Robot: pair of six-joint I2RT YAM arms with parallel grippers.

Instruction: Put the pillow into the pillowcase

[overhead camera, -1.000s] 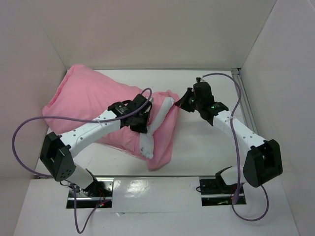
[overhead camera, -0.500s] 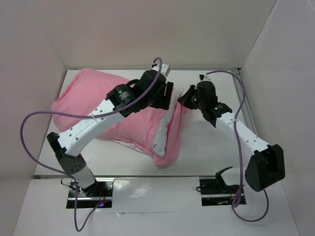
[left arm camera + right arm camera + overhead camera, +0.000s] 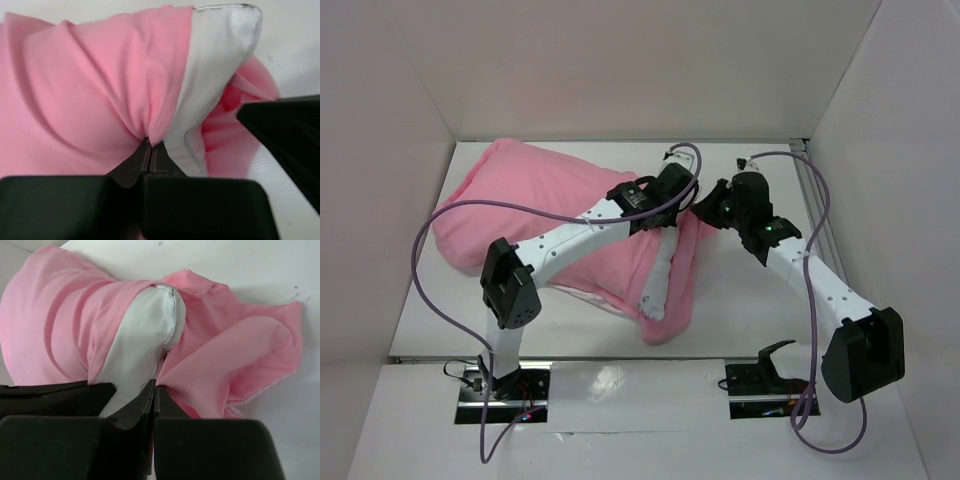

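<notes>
- Top cam: case lies on table, bulk at far L, mouth toward mid. A strip of pillow shows at the mouth; the rest is covered in pink.
- Top cam: I see L claw & R claw just beside each other at the mouth's far end.
- L wrist: L claw clenched, tips pinching a gather of case hem right where pink meets white. Pillow corner sticks out, upper R.
- R wrist: R claw clenched too; pink folds of case bunch to its tips, so it grips the cloth. Pillow corner bulges out just above the tips, pink on both sides.
</notes>
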